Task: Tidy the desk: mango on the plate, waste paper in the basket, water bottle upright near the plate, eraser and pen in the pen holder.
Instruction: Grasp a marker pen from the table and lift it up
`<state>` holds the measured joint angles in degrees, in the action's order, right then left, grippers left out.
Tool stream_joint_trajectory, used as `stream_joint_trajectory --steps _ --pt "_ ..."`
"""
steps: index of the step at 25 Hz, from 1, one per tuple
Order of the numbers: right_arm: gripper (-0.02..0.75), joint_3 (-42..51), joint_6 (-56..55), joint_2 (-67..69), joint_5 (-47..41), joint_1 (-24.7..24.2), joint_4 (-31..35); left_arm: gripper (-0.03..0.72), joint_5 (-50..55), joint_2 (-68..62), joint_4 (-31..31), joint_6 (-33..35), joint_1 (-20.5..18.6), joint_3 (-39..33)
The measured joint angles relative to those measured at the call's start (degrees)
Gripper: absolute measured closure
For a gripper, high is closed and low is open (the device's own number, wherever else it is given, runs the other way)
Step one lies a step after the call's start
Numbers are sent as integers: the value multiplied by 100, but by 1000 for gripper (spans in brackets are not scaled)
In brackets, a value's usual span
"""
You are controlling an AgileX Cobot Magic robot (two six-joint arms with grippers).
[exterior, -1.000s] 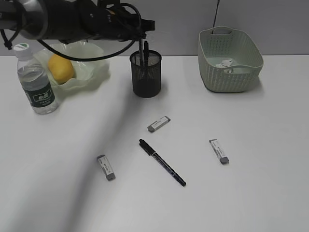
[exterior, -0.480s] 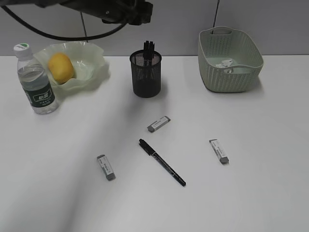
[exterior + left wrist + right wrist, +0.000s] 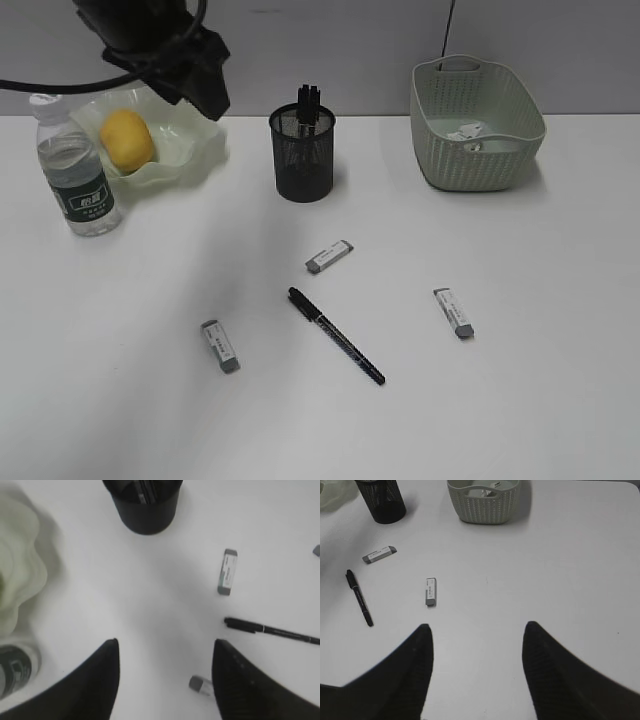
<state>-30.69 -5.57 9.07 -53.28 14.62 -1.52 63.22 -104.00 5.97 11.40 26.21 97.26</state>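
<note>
The mango (image 3: 125, 138) lies in the wavy green plate (image 3: 195, 150). The water bottle (image 3: 75, 175) stands upright beside it. The black mesh pen holder (image 3: 302, 158) holds pens. The waste paper (image 3: 467, 132) lies in the basket (image 3: 478, 150). A black pen (image 3: 335, 335) and three erasers (image 3: 329, 256) (image 3: 219, 346) (image 3: 453, 312) lie on the desk (image 3: 520, 400). My left gripper (image 3: 205, 85) hangs open and empty high over the plate's right side; its view (image 3: 166, 645) shows the pen (image 3: 270, 630) and an eraser (image 3: 227, 571) below. My right gripper (image 3: 477, 627) is open and empty, out of the exterior view.
The right wrist view shows the basket (image 3: 482, 500), the pen holder (image 3: 380, 500), two erasers (image 3: 379, 554) (image 3: 430, 591) and the pen (image 3: 359, 597) far ahead of the fingers. A grey wall runs behind the desk.
My left gripper was over the pen holder with a pen, rose away leaving it standing in the holder, and has swung left to above the plate.
</note>
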Motion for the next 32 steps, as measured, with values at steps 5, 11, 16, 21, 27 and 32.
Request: stream_joint_trajectory --steps 5,11,16,21,27,32 --pt "281 0 0 0 0 0 0 243 468 221 96 -10 -532 -123" --pt "281 0 0 0 4 0 -5 243 386 985 317 -36 -1329 -1465" --pt "281 0 0 0 6 0 -5 243 -418 2456 381 -37 -1708 -3135" --pt "281 0 0 0 11 0 -5 243 -988 4073 488 -37 -1866 -4600" --pt "281 0 0 25 11 0 0 243 -1091 6300 542 -278 -1866 -5627" --pt "281 0 0 276 17 0 0 243 -887 7799 522 -781 -1866 -6021"
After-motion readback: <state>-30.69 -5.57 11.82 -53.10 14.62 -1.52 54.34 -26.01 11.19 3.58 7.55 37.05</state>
